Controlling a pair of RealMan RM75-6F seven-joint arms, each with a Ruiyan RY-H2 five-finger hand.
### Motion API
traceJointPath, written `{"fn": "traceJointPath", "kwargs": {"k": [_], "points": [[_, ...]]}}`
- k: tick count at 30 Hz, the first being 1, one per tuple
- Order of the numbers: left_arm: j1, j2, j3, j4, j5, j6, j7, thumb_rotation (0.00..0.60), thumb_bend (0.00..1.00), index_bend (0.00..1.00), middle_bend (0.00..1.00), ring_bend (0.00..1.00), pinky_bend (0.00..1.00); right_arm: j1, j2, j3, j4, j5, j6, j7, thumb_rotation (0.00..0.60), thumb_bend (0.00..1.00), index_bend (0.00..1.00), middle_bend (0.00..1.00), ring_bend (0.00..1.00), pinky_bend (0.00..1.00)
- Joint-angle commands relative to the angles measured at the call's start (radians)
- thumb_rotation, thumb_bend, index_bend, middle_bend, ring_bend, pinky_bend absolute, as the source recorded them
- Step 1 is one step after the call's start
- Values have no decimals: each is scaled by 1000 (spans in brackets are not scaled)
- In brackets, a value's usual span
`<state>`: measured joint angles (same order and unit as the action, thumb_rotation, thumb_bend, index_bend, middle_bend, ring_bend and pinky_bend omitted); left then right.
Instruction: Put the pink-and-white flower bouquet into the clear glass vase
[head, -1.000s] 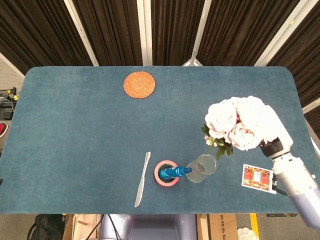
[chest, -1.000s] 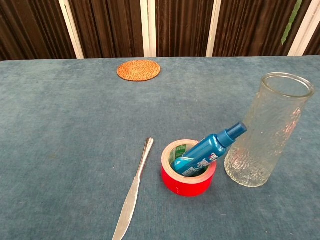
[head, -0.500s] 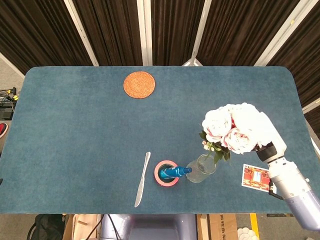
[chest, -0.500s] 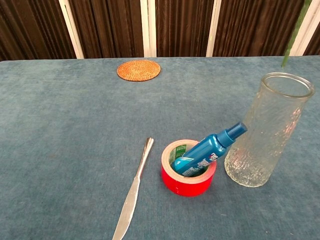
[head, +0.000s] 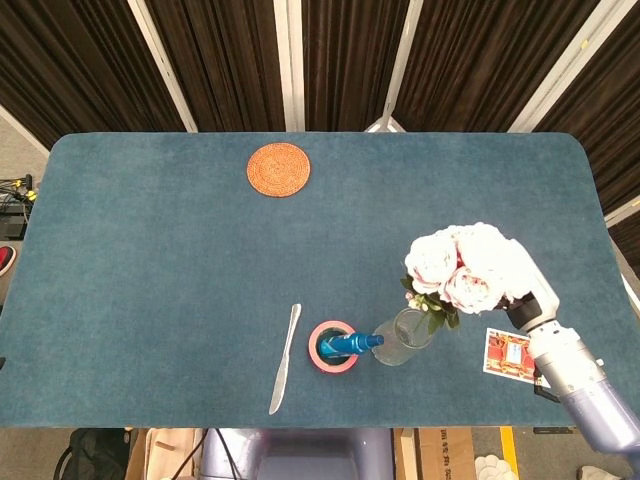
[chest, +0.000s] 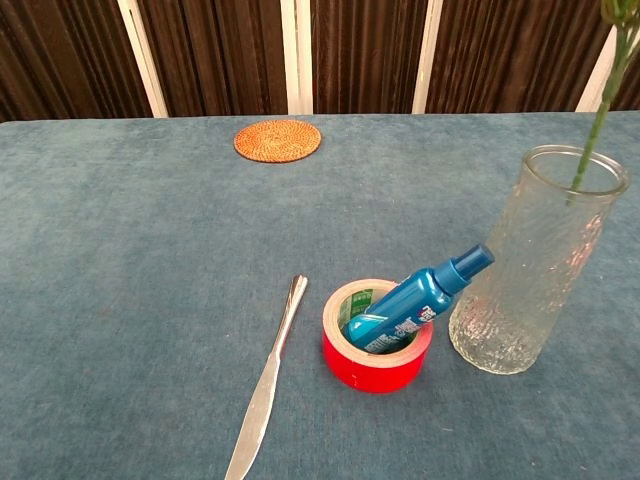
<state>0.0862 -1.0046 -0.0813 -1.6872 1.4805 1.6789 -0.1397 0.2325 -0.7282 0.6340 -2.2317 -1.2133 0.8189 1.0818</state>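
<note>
Bouquet: the pink-and-white flower bouquet (head: 468, 267), round ruffled blooms over green leaves, hung above the vase, its thin green stem (chest: 596, 118) reaching into the mouth.
Vase: the clear glass vase (chest: 533, 261), tall, textured, stood upright on the blue felt-like table (head: 150, 290).
Right hand: right hand (head: 530, 300) was mostly hidden behind the blooms, apparently holding the bouquet.
Left hand: out of sight.
Beside vase: a blue spray bottle (chest: 412, 301) leaned inside a red tape roll (chest: 372, 356).
Elsewhere: metal knife (head: 284, 358), woven round coaster (head: 278, 169), printed card (head: 512, 355).

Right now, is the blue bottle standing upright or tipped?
Tipped. The blue bottle leans with its base inside the red tape roll, its cap towards the glass vase.
</note>
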Motion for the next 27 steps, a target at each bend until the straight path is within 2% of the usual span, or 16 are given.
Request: {"fn": "traceJointPath", "kwargs": {"k": [1, 11, 16, 19, 21, 25, 27], "points": [[-1, -1, 0, -1, 0, -1, 4, 600, 217, 107, 0, 0, 49, 5, -24, -36, 27, -36, 1, 17, 600, 253, 576, 458, 469, 87], [-4, -7, 3, -7, 4, -4, 30, 600, 217, 107, 0, 0, 49, 24, -94, -152, 96, -158, 11, 50, 600, 254, 576, 458, 458, 87], [-3, -8, 2, -8, 3, -1, 34, 600, 217, 107, 0, 0, 49, 43, -117, -199, 128, -207, 6, 70, 600, 254, 575, 451, 407, 87], [-3, -7, 3, -8, 3, -1, 36, 600, 217, 107, 0, 0, 49, 53, -129, -227, 148, -240, 7, 91, 600, 254, 564, 398, 357, 70], [-3, -8, 4, -9, 6, 1, 38, 600, 217, 107, 0, 0, 49, 62, -135, -246, 165, -265, 8, 106, 600, 253, 520, 340, 306, 43], [-1, -7, 3, -8, 5, 4, 34, 600, 217, 107, 0, 0, 49, 81, -130, -279, 189, -324, 11, 126, 600, 247, 343, 197, 182, 2], [-1, -7, 2, -8, 2, 3, 33, 600, 218, 107, 0, 0, 49, 88, -119, -297, 199, -360, 14, 134, 600, 208, 260, 136, 125, 0]]}}
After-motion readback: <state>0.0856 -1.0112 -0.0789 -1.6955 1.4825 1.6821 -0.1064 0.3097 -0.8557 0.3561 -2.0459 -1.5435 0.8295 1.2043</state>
